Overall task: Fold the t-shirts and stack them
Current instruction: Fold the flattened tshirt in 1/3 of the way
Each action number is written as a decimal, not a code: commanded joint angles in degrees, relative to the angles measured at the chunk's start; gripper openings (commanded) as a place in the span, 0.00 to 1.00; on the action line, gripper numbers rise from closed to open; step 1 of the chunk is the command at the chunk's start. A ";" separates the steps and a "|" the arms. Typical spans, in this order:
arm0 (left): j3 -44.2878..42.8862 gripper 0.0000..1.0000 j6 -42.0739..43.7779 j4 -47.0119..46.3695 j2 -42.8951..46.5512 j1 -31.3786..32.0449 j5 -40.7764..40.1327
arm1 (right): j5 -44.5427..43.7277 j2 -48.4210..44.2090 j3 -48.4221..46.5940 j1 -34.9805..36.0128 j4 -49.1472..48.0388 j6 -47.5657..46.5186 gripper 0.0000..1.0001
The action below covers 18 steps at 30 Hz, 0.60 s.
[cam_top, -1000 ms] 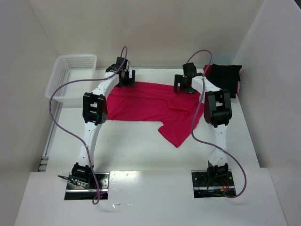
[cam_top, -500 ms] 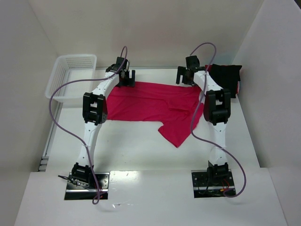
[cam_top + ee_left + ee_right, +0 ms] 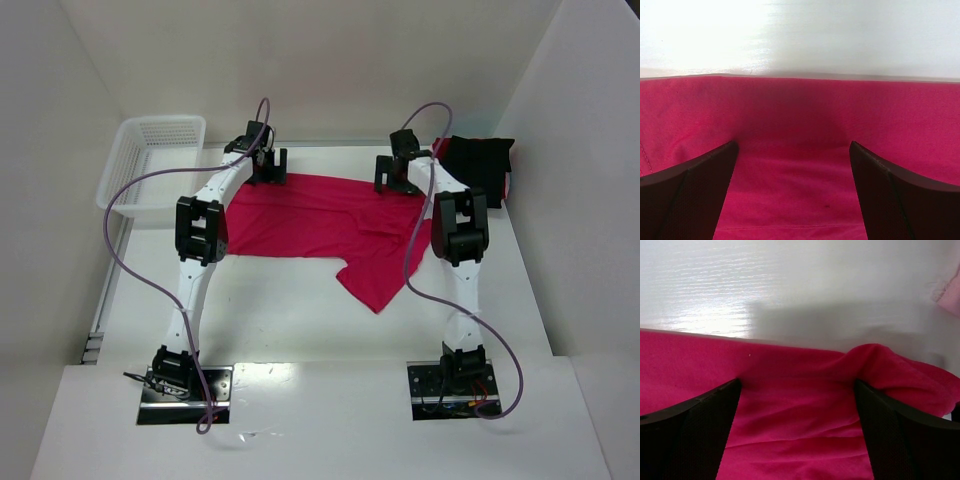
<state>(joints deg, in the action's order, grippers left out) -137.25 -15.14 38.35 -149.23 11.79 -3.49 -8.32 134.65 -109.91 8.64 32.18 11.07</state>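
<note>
- Red t-shirt point(image 3: 320, 225) lies spread out in the middle of the white table point(image 3: 290, 320) — only folded in half lengthwise so far, with one part sticking out toward the arms.
- Left gripper point(image 3: 268, 172) is at the shirt's far edge, fingers wide apart, with cloth between them but not pinched.
- Right gripper point(image 3: 396, 183) is at the far edge too, fingers wide apart, by a small bump in the cloth.
- Dark t-shirt point(image 3: 478, 165) sits folded on a stack at the far right corner — so I think most of the work is done.
- White basket point(image 3: 150, 170) stands far left, and plain white walls point(image 3: 330, 60) close in the table.
</note>
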 commanded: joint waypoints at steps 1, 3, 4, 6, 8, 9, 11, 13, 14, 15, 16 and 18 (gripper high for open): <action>0.84 1.00 -0.16 2.35 0.43 -0.98 0.94 | -1.70 -0.35 1.45 0.41 0.77 1.14 0.99; 0.84 1.00 -0.16 2.35 0.43 -0.98 0.94 | -2.32 0.96 0.84 0.41 0.77 1.15 0.99; 0.84 1.00 -0.16 2.35 0.43 -0.98 0.94 | -2.32 0.97 0.31 0.41 0.77 1.15 0.99; 0.84 1.00 -0.16 2.35 0.43 -0.98 0.94 | -2.32 2.45 -1.44 0.41 0.77 1.67 0.99; 0.84 1.00 -0.16 2.35 0.43 -0.98 0.94 | -2.32 3.24 -3.89 0.41 0.77 1.67 0.99; 0.84 1.00 -0.16 2.35 0.43 -0.98 0.94 | -2.32 4.38 -5.13 0.41 1.47 1.67 0.99; 0.84 1.00 -0.16 2.35 0.43 -0.98 0.94 | -2.32 5.88 -9.24 0.41 2.35 1.67 0.99; 0.84 1.00 -0.16 2.35 0.43 -0.98 0.94 | -2.32 7.81 -11.72 0.41 3.06 1.67 0.99; 0.84 1.00 -0.16 2.35 0.43 -0.98 0.94 | -2.84 8.34 -14.08 0.41 3.06 1.67 0.99; 0.84 1.00 -0.16 2.35 0.43 -0.98 0.94 | -2.85 8.96 -15.24 0.41 3.58 1.67 0.99; 0.84 1.00 -0.16 2.35 0.43 -0.98 0.94 | -2.85 10.18 -16.38 0.41 3.59 1.06 0.99; 0.84 1.00 -0.16 2.35 0.43 -1.50 0.94 | -2.85 11.51 -19.81 0.41 5.07 0.45 0.99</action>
<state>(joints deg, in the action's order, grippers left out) -137.25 -15.14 38.35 -149.23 11.77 -3.46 -10.46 143.61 -125.05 8.86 35.07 12.10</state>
